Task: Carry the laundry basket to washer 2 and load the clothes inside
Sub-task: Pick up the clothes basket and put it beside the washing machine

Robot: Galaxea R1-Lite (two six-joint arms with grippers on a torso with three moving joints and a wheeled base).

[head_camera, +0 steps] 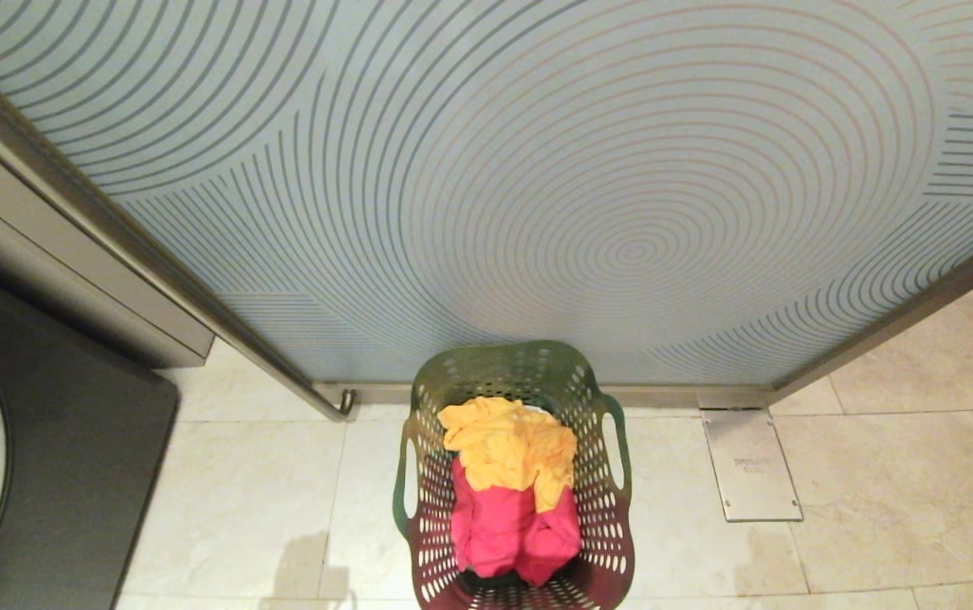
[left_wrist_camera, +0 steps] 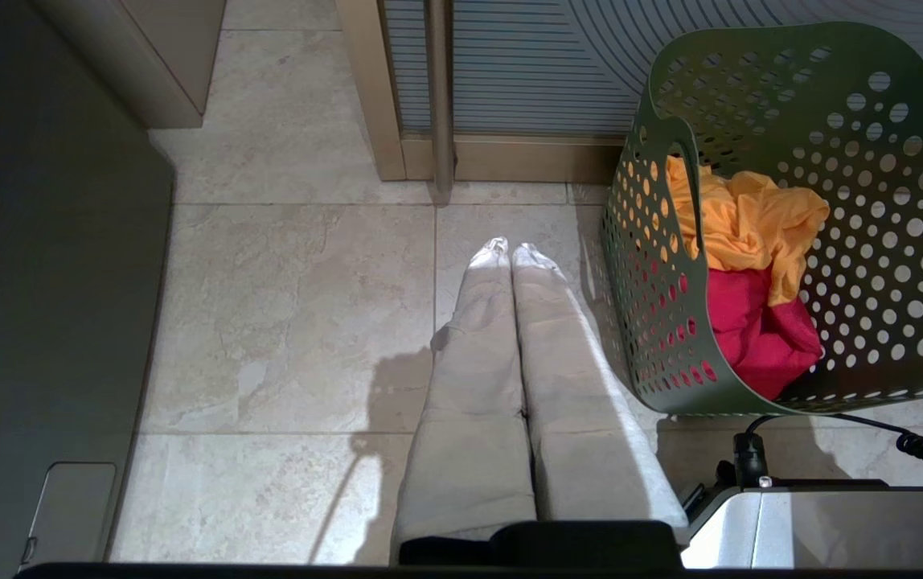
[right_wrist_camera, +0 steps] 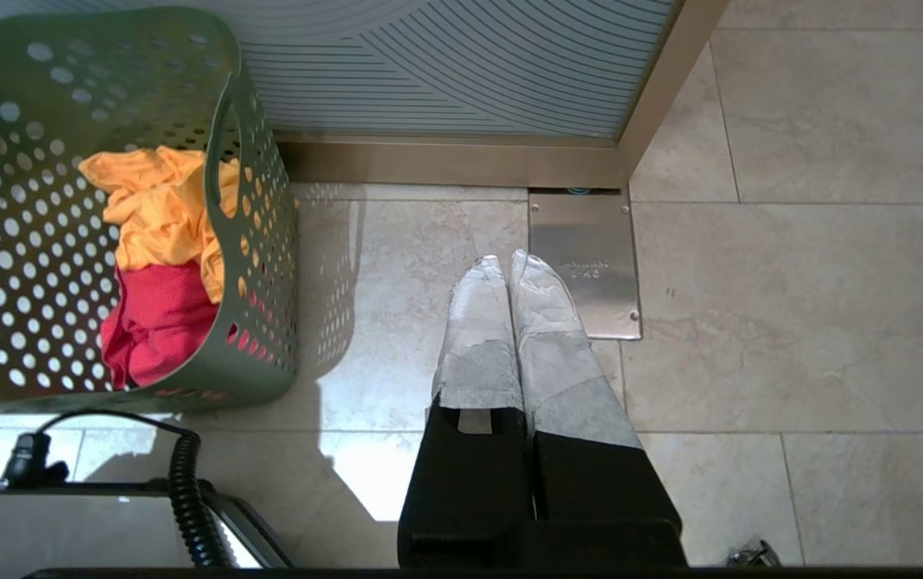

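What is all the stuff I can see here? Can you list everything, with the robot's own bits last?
laundry basket: one, dark green with round holes, on the floor before the glass door.
clothes: one yellow-orange, one pink-red, piled in the basket, yellow on top.
glass door: one, frosted with curved lines, behind the basket.
washer: one, dark grey, at the robot's left; no numeral visible.
metal floor plate: one, silver, right of the basket.
floor tiles: beige.
coiled cable: one, black, on the robot's base.
left claw: shut, empty, left of the basket.
right claw: shut, empty, right of the basket.
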